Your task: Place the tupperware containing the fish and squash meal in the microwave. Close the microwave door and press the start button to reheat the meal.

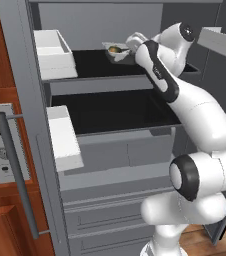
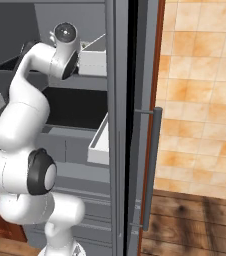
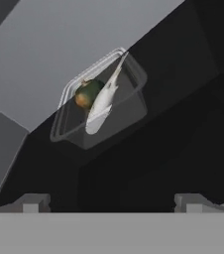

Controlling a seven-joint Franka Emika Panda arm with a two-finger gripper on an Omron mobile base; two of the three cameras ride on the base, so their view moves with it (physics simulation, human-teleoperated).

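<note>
The tupperware (image 3: 115, 110) is a clear shallow tub on a dark fridge shelf, holding a pale fish (image 3: 102, 101) and a green-orange squash (image 3: 86, 94). In the left base view the tupperware (image 1: 116, 51) sits at the back of the top shelf. My gripper (image 1: 128, 47) is just to its right, close to it. In the hand view my gripper (image 3: 111, 202) is open, its fingertips (image 3: 32, 202) wide apart, with the tub ahead and apart from them. The microwave's pale control panel (image 1: 1, 145) shows at the left edge, partly cut off by the frame.
Both fridge doors stand open, with white door bins (image 1: 53, 52) (image 1: 64, 137) at the left and more white bins (image 2: 100, 142) at the right. Long grey door handles (image 1: 16, 175) (image 2: 154, 167) stick out on each side. A second dark shelf (image 1: 112, 110) lies below the top one.
</note>
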